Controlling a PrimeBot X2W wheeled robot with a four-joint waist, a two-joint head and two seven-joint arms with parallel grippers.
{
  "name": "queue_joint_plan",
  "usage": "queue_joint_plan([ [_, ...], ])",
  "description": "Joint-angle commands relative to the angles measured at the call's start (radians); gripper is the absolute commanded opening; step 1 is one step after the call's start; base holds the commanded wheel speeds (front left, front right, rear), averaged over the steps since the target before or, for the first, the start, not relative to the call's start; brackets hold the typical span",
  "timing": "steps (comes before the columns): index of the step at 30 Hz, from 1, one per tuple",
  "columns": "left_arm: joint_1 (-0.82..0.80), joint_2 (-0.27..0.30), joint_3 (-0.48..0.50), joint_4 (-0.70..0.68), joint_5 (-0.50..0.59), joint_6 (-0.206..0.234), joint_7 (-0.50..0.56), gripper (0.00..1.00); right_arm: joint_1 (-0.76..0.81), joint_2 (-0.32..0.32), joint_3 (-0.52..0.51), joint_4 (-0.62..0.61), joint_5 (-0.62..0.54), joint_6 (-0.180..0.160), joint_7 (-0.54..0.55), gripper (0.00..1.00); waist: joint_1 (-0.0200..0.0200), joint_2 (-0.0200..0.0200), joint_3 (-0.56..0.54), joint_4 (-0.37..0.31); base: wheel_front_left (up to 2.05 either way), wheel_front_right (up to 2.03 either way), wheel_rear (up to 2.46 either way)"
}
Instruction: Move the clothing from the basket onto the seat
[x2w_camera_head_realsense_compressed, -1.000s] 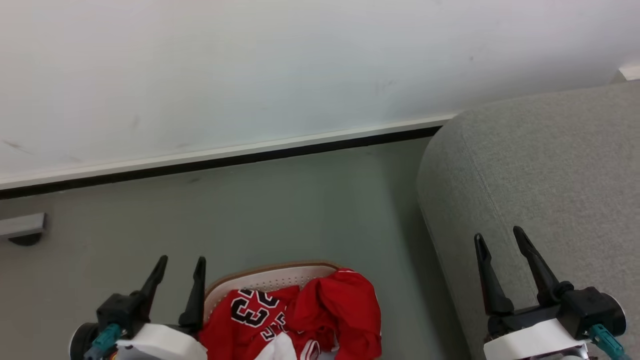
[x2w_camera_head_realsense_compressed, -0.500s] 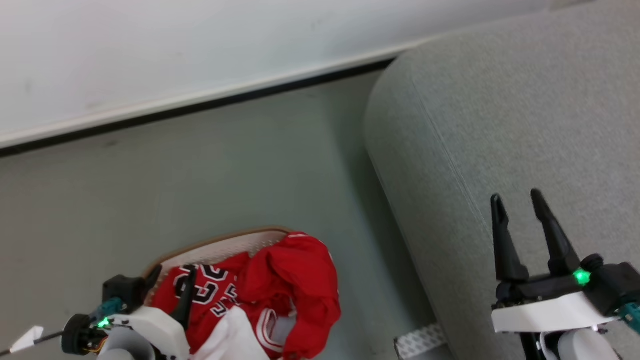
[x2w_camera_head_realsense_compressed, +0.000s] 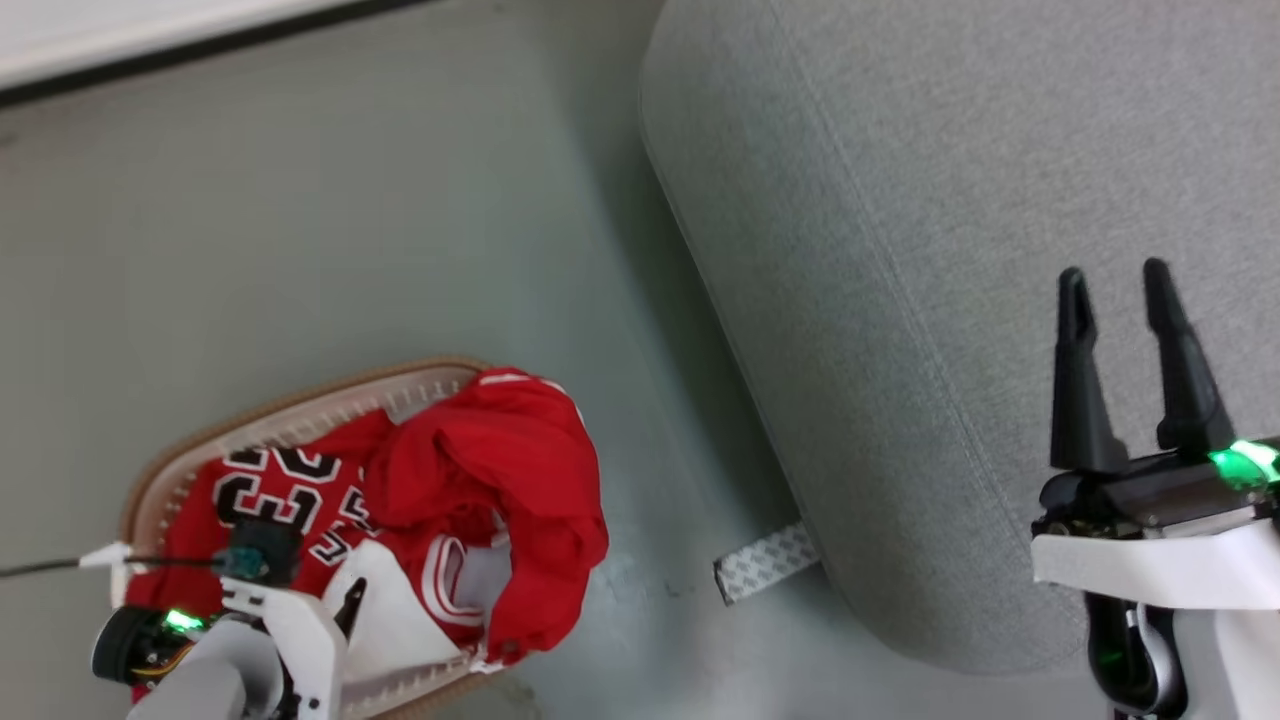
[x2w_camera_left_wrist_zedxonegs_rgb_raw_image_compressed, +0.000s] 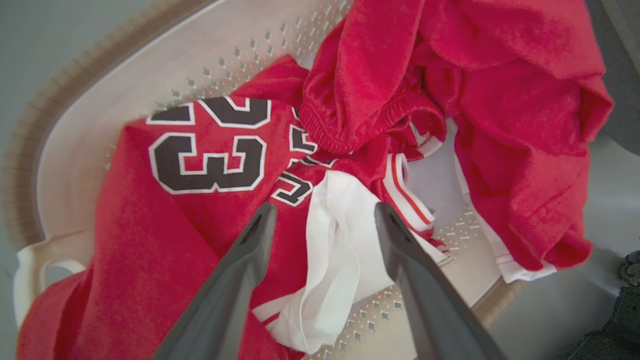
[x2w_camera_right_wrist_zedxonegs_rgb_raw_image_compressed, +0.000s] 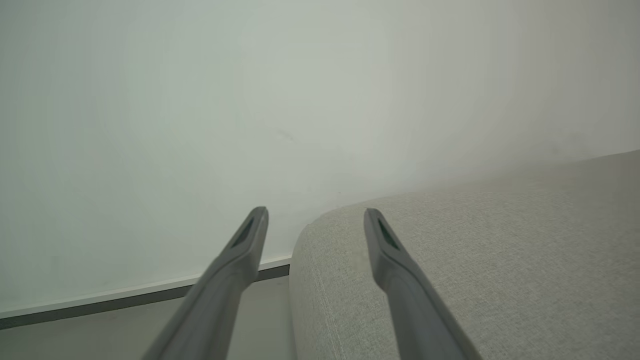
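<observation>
Left hand (x2w_camera_left_wrist_zedxonegs_rgb_raw_image_compressed: 324, 210), fingers apart, poised above jersey (x2w_camera_left_wrist_zedxonegs_rgb_raw_image_compressed: 150, 225) in laundry basket (x2w_camera_left_wrist_zedxonegs_rgb_raw_image_compressed: 70, 165); right hand (x2w_camera_head_realsense_compressed: 1112, 280), likewise apart, near sofa (x2w_camera_head_realsense_compressed: 900, 200). Risk: the entangled plain red garment (x2w_camera_left_wrist_zedxonegs_rgb_raw_image_compressed: 500, 125) may drag out and drop to the floor (x2w_camera_head_realsense_compressed: 300, 200).

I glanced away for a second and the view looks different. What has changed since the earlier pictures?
The head view tipped downward, so the whole picture shifted. The left gripper swung down over the basket and now points at the clothing, jaws open, holding nothing. The right gripper stayed open above the sofa. Clothing, basket and sofa have not moved.
</observation>
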Motion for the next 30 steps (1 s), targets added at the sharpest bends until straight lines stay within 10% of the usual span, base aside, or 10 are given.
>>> queue_joint_plan([
  [1,-0.023,0.012,-0.018,0.01,-0.018,0.002,0.016,1.0,-0.016,-0.001,-0.009,-0.013,0.006,-0.002,0.001,1.0,-0.0001,0.0,0.063,-0.017,0.0,0.0,0.0],
  [18,-0.245,0.043,-0.284,0.161,-0.098,0.001,0.181,1.0,-0.059,-0.001,0.005,-0.049,0.048,-0.002,0.001,1.0,-0.0001,0.0,0.244,-0.056,0.0,0.0,0.0],
  [19,-0.247,0.044,-0.296,0.163,-0.101,0.002,0.187,0.81,-0.06,-0.001,0.005,-0.046,0.048,-0.002,0.001,1.0,-0.0001,0.0,0.244,-0.057,0.0,0.0,0.0],
  [21,-0.249,0.046,-0.315,0.159,-0.11,0.002,0.177,0.0,-0.059,-0.001,0.004,-0.041,0.046,-0.002,0.001,1.0,-0.0001,0.0,0.238,-0.056,0.0,0.0,0.0],
  [30,-0.217,-0.012,-0.362,0.164,-0.177,0.002,0.098,0.0,-0.058,-0.001,-0.021,-0.02,0.004,-0.002,0.001,1.0,-0.0001,0.0,0.122,0.009,0.0,0.0,0.0],
])
